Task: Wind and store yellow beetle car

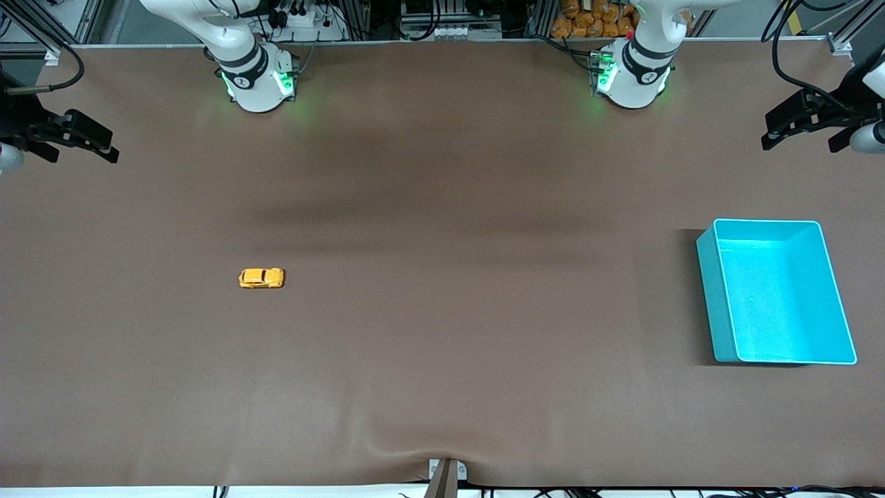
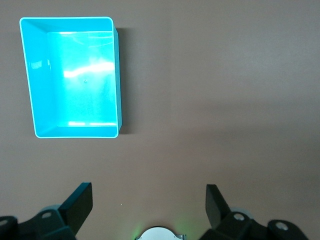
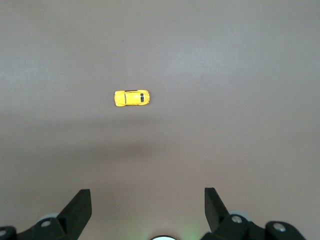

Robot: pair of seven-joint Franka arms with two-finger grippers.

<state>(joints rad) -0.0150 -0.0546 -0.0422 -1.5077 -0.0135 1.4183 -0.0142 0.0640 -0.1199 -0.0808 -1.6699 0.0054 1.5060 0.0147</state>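
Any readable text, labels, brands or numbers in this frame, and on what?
None can be read.
Yellow beetle car: no lettering shows.
Turquoise bin: plain, no label.
Round marks on the two robot bases: too small to read.
Left gripper and right gripper: no markings visible.

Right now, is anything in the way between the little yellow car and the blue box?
No, nothing visible. The yellow beetle car sits toward the right arm's end of the table, the turquoise bin toward the left arm's end, with only bare brown table between them. The bin looks empty.
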